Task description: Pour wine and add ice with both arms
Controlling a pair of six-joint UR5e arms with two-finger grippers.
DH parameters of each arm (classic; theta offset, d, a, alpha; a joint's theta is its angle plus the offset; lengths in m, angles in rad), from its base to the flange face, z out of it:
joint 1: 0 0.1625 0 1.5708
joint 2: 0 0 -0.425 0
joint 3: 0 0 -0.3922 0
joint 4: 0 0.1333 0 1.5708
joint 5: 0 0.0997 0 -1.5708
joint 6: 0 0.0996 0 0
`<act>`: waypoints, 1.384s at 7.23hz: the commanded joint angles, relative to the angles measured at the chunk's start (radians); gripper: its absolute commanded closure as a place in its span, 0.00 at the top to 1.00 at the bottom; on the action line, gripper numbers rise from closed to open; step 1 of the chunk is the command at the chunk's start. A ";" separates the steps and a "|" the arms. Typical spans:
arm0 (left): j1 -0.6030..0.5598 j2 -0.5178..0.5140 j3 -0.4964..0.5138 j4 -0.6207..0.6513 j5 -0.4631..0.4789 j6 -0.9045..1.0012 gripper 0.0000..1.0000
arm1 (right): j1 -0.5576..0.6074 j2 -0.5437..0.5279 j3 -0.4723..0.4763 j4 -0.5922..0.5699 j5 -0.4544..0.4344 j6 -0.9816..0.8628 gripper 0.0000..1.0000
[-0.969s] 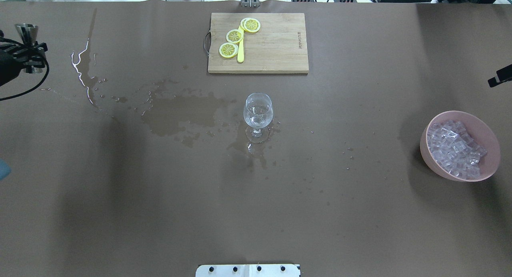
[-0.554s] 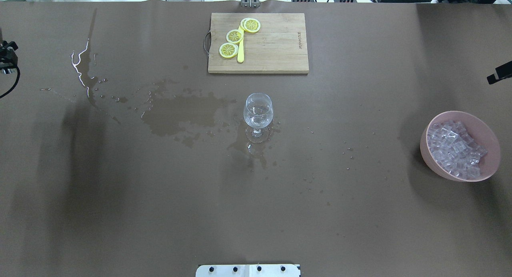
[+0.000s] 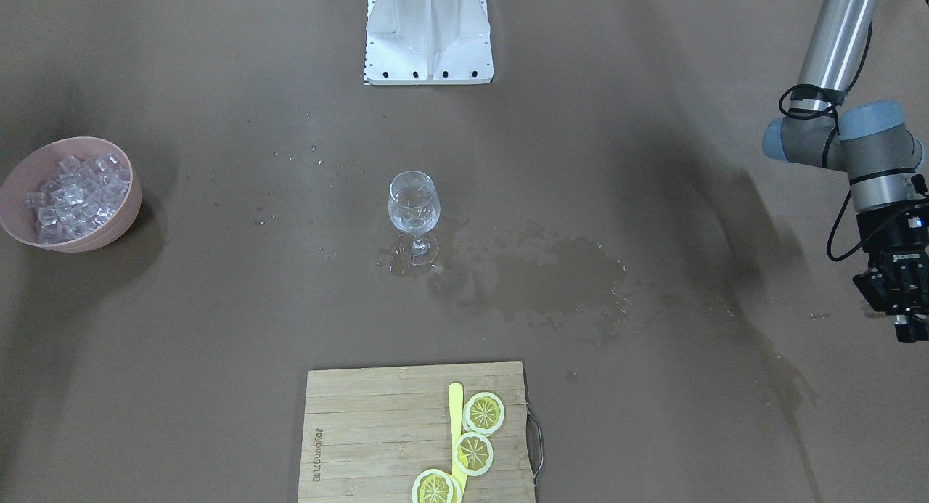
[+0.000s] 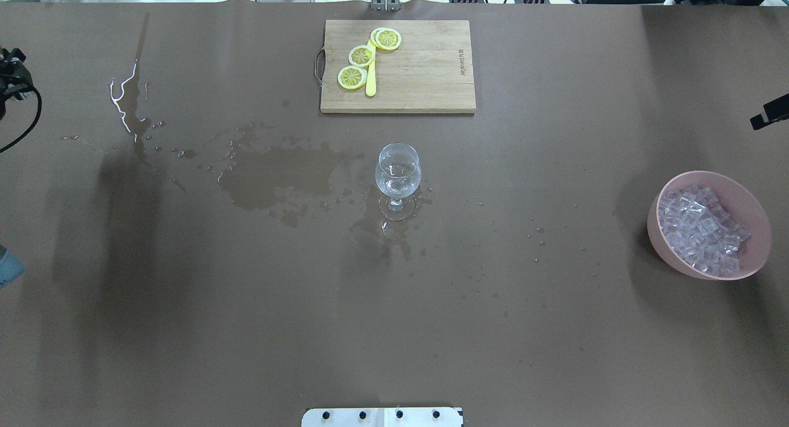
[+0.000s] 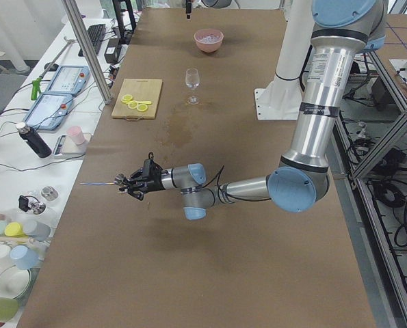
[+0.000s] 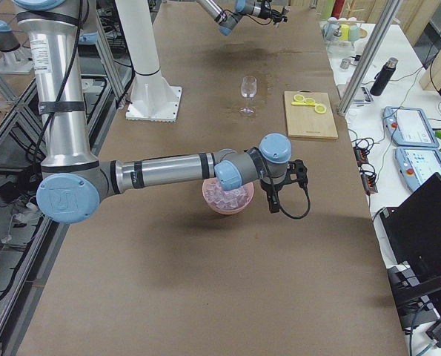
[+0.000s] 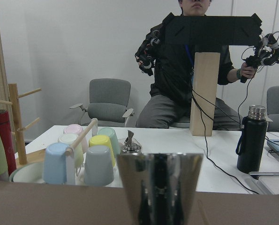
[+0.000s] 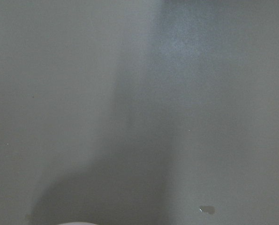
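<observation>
A stemmed wine glass (image 4: 398, 174) stands mid-table with a little clear wine (image 3: 414, 214) in its bowl. The ice (image 4: 699, 227) fills a pink bowl (image 4: 755, 217) at the table's right end. My left gripper (image 3: 907, 327) hangs far off at the table's left end, shut on a steel jigger (image 7: 160, 187) that fills the lower middle of the left wrist view. My right gripper (image 6: 270, 196) hovers just beyond the ice bowl. Only a black tip of the right gripper (image 4: 770, 116) shows in the overhead view, and I cannot tell whether it is open or shut.
A wooden cutting board (image 4: 425, 76) with lemon slices (image 4: 360, 56) lies at the far side. A wet patch (image 4: 277, 174) and droplets spread left of the glass. Cups (image 7: 83, 159), a black flask (image 7: 252, 140) and a seated person (image 7: 195, 70) are past the far side.
My left gripper has carried the jigger leftward out of the overhead view; only its edge still shows. The glass, bowl and right gripper have not moved.
</observation>
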 commanded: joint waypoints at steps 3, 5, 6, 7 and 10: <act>0.019 -0.029 0.030 0.121 -0.049 -0.034 0.00 | 0.000 -0.002 0.012 0.000 0.001 0.001 1.00; 0.019 -0.031 0.030 0.144 -0.060 -0.034 0.00 | 0.000 -0.010 0.034 0.000 0.001 0.024 1.00; 0.019 -0.031 0.030 0.147 -0.071 -0.035 0.00 | 0.000 -0.010 0.034 0.000 0.001 0.024 1.00; 0.019 -0.031 0.030 0.144 -0.081 -0.038 0.00 | 0.000 -0.008 0.034 0.000 0.001 0.024 1.00; 0.019 -0.031 0.027 0.144 -0.103 -0.040 0.23 | 0.000 -0.010 0.035 0.000 0.001 0.024 1.00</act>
